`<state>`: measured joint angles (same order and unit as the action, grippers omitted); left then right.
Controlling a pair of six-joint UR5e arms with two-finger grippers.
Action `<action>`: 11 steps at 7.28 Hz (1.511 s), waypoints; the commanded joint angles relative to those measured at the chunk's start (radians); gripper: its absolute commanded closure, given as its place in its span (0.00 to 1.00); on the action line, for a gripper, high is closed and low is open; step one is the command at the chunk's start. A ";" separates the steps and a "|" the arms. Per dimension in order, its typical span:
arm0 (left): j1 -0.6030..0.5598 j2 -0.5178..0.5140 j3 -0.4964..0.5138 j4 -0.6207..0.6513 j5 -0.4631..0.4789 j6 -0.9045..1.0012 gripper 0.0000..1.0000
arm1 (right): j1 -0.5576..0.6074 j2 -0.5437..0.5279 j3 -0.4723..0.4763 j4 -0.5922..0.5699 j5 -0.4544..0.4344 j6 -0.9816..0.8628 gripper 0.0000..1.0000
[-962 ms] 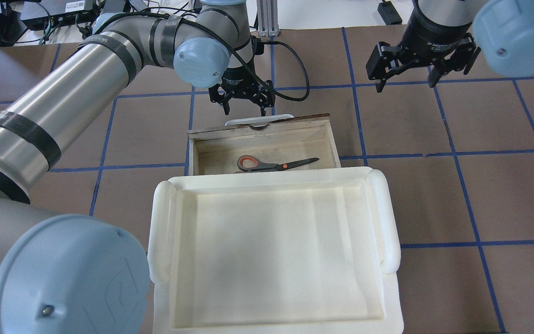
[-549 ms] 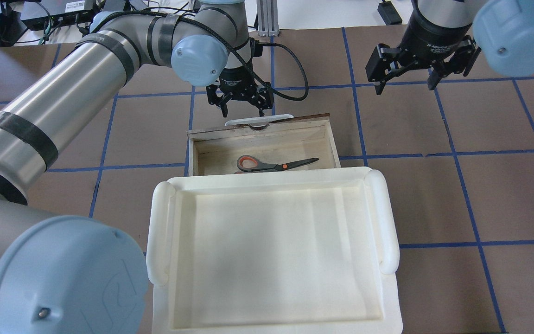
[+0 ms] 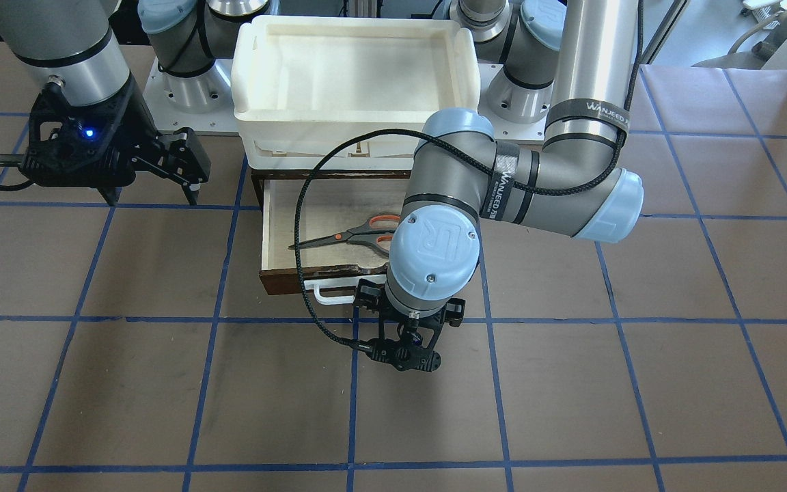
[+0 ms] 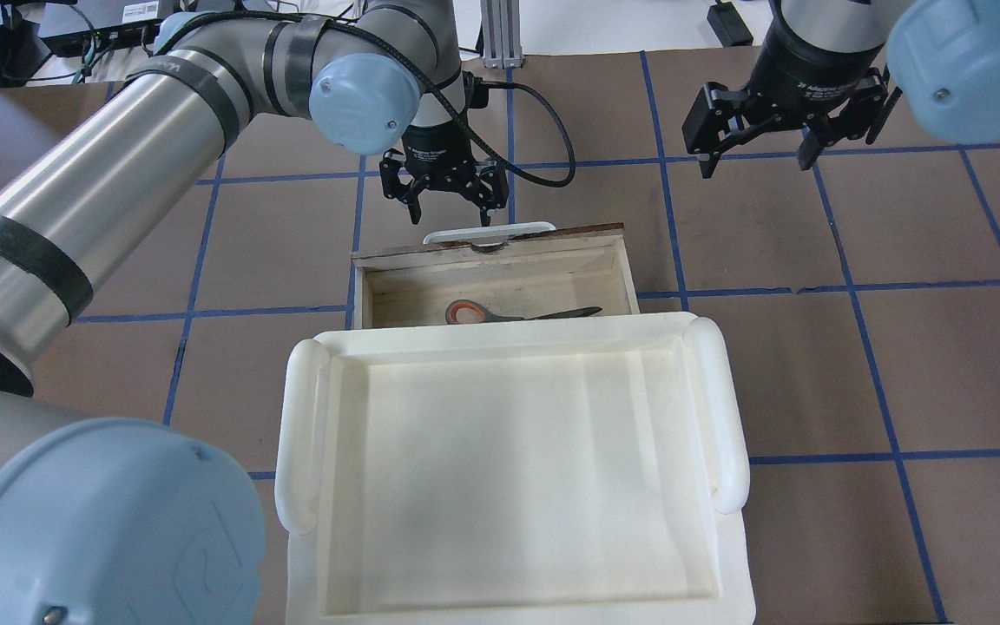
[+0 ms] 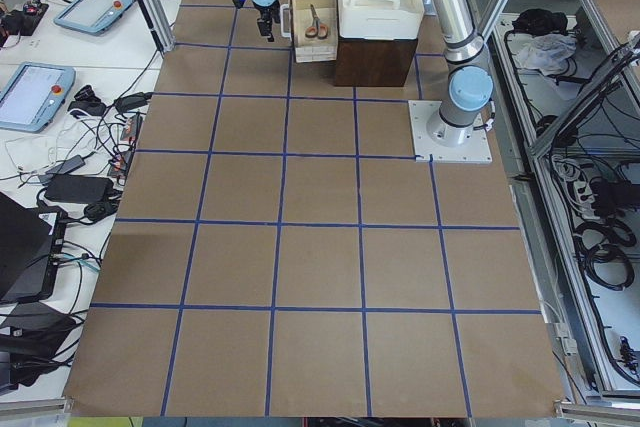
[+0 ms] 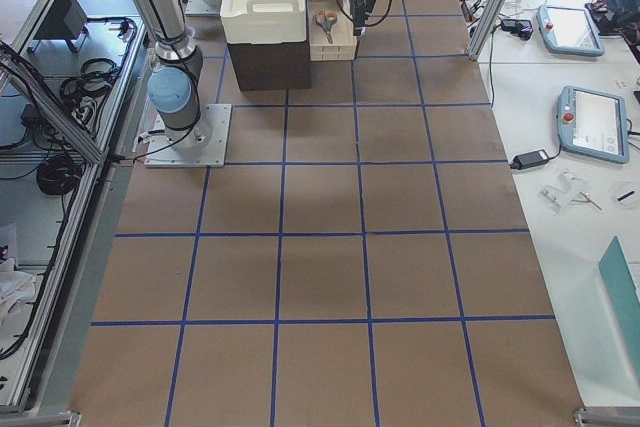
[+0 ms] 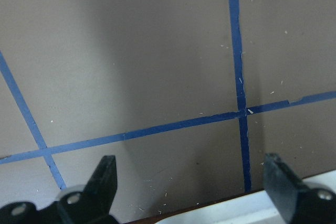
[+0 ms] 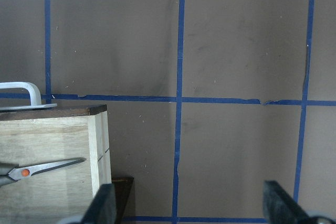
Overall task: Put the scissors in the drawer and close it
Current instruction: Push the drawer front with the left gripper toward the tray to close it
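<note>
The wooden drawer (image 4: 500, 276) stands partly open under the white tray, its white bar handle (image 4: 489, 232) on the far side. The scissors (image 4: 513, 312) lie inside it, half hidden by the tray's rim; the front view shows more of them, though my left arm partly hides their handles. My left gripper (image 4: 452, 213) is open, fingers pointing down, just beyond the handle; the handle's edge (image 7: 236, 214) shows between the fingers (image 7: 105, 182). I cannot tell whether they touch. My right gripper (image 4: 756, 163) is open and empty, off to the drawer's far right, and its wrist view shows the drawer's corner (image 8: 97, 145).
The white plastic tray (image 4: 300, 434) sits on top of the dark cabinet and covers the drawer's near part. A black cable (image 3: 311, 205) loops from the left wrist over the drawer. The brown table with a blue tape grid (image 4: 847, 286) surrounds it.
The drawer has slid a little way in under the tray, so more of the scissors is hidden. My left gripper has moved slightly left and toward the drawer. The right gripper has barely moved.
</note>
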<state>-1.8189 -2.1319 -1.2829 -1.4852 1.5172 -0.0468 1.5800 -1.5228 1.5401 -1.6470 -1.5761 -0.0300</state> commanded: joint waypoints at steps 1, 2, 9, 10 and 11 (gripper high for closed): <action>0.000 0.010 -0.009 -0.009 0.001 0.007 0.00 | 0.000 -0.002 0.000 -0.002 0.005 -0.001 0.00; 0.001 0.015 -0.010 -0.020 0.001 0.007 0.00 | 0.000 -0.003 0.000 -0.004 0.007 0.001 0.00; -0.002 0.076 -0.093 -0.058 -0.002 0.007 0.00 | 0.000 0.000 0.002 -0.005 -0.010 0.002 0.00; -0.002 0.082 -0.098 -0.058 0.000 0.007 0.00 | 0.000 0.000 0.000 -0.005 -0.010 0.002 0.00; -0.002 0.087 -0.099 -0.066 0.000 0.005 0.00 | 0.000 0.000 0.002 -0.007 -0.012 0.002 0.00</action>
<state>-1.8210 -2.0523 -1.3764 -1.5451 1.5165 -0.0402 1.5800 -1.5233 1.5411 -1.6525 -1.5863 -0.0275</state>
